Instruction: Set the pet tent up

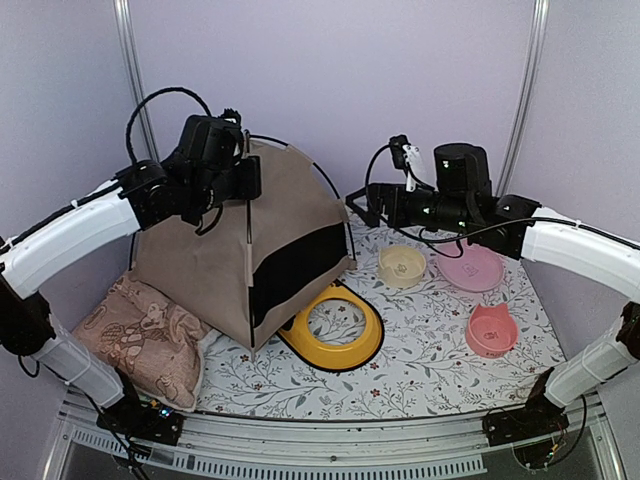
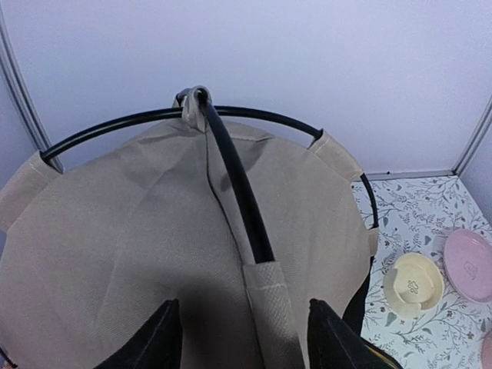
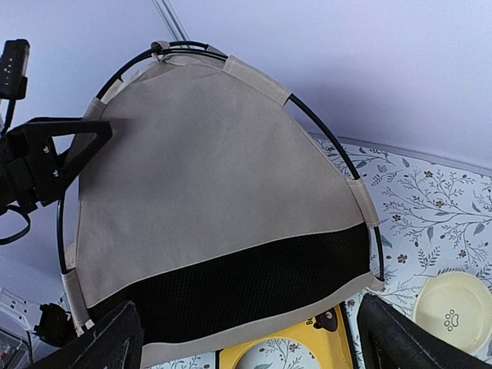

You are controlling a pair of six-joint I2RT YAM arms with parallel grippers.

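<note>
- Collapse is the main worry: the tan fabric pet tent with thin black arched poles (image 1: 250, 230) is standing left of centre in the top view. A careless push or tug at its peak would probably tip it or spring a pole out of place.
- The left gripper (image 2: 246, 342) is hovering at the tent's top with its jaws apart. They are straddling the tan fabric sleeve (image 2: 269, 315) that carries the black pole (image 2: 238, 184), and nothing looks pinched. A squeeze landing off that sleeve might catch only loose cloth.
- The right gripper (image 3: 250, 346) is hanging wide open and empty at the centre of the top view. It is facing the tent's dark mesh panel (image 3: 254, 288), near it but apart.
- The tent's lower front corner is sitting over the yellow ring-shaped tray (image 1: 345, 350), so dragging the tent could snag it there.
- The left fingertips are showing at the bottom edge of the left wrist view.
- The tent's back and most of its base are hidden.
- The pinkish patterned cushion (image 1: 140, 335) is lying at the lower left against the tent. Whether it is tucked underneath cannot be told.
</note>
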